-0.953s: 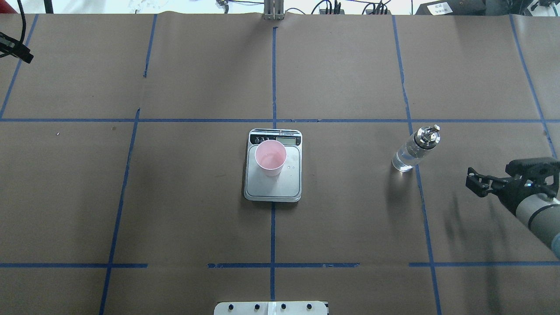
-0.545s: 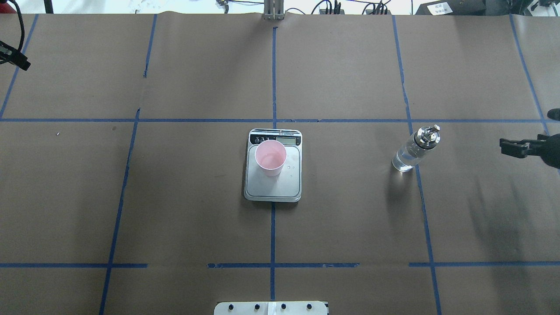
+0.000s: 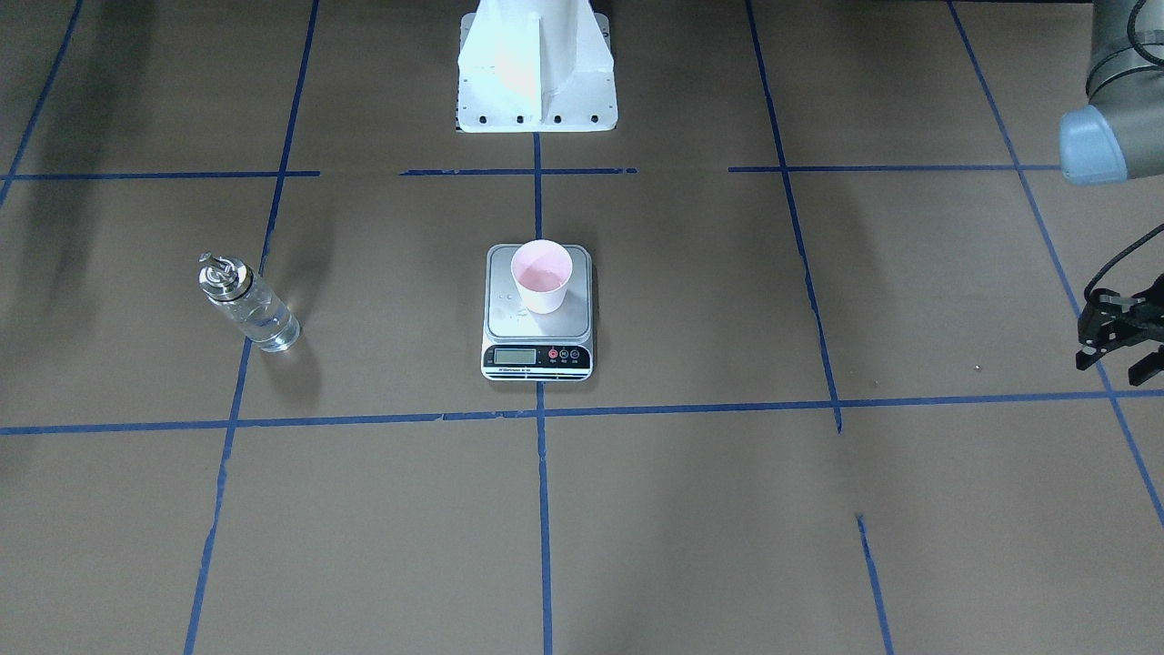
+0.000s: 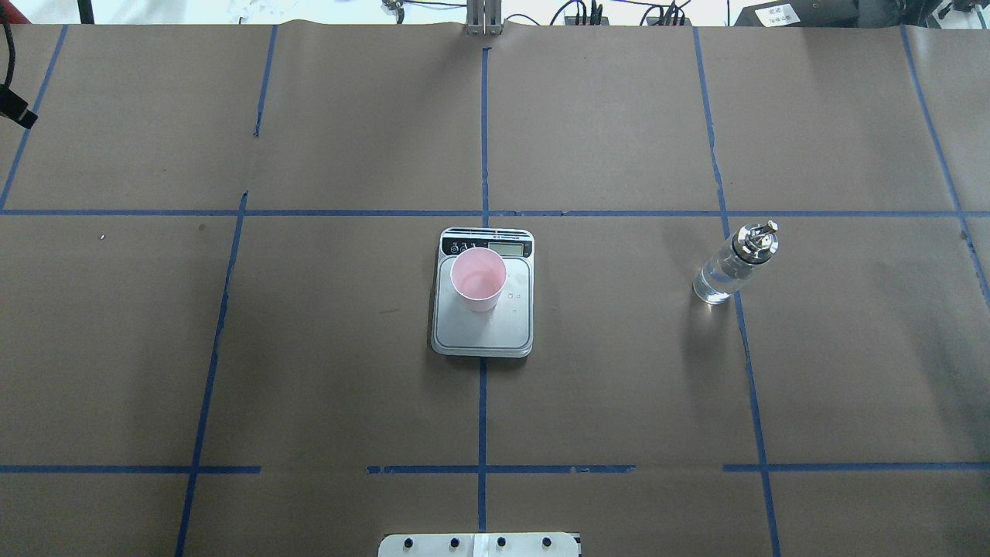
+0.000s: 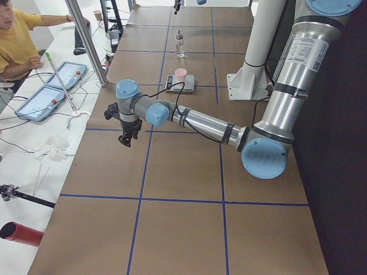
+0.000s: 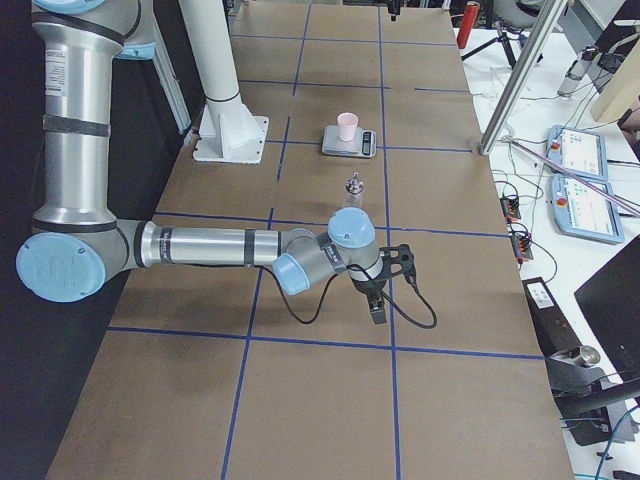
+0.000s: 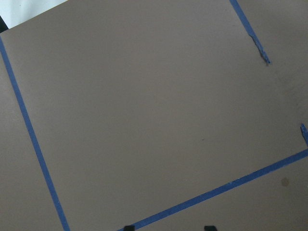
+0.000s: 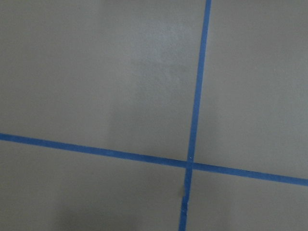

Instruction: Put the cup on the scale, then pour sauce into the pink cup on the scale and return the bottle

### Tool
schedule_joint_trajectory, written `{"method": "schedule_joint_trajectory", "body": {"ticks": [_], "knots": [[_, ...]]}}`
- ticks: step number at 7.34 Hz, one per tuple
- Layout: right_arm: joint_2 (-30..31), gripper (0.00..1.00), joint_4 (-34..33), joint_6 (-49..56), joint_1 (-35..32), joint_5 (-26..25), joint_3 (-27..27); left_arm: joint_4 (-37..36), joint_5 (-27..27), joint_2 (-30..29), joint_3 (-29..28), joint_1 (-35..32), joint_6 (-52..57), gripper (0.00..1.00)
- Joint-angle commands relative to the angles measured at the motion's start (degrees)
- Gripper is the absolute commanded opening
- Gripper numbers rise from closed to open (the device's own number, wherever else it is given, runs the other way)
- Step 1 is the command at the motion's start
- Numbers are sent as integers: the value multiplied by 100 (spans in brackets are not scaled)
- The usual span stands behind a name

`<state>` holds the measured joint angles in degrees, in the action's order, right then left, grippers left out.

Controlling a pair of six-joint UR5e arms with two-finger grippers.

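You see the cup (image 4: 479, 278) standing on the scale (image 4: 483, 333), its contents unclear. The bottle (image 4: 731, 263) of clear sauce (image 4: 715, 283) stands well apart on the brown, blue-taped tabletop (image 4: 348, 371). The left fingers (image 3: 1091, 346) are spread and empty; for the right fingers (image 6: 377, 312), you cannot tell.

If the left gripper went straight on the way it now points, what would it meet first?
Most likely the bare brown paper table cover, near a blue tape line; the left gripper points down, with nothing between.
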<state>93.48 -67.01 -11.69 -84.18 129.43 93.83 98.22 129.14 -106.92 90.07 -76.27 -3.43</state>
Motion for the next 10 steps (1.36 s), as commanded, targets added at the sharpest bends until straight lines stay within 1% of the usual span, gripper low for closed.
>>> {"method": "schedule_joint_trajectory", "body": {"ticks": [1,2,3,5,6,9,10], "knots": [[-365,100,-1915,1707,-589,564,-32,-31,304,4,-42,-213,201,58],[-392,100,-2260,1957,-643,644,21,-22,314,22,-42,-239,202,58],[-471,100,-2455,1977,-713,732,21,-31,314,22,-33,-266,202,59],[-506,100,-2589,1986,-801,776,21,-22,322,22,-25,-275,211,63],[-515,100,-2589,2047,-897,803,12,30,322,205,10,-275,211,100],[-507,100,-2589,2127,-899,820,30,-39,331,242,10,-292,202,100],[-489,100,-2598,2370,-898,820,13,-101,549,250,2,-423,202,100]]}}
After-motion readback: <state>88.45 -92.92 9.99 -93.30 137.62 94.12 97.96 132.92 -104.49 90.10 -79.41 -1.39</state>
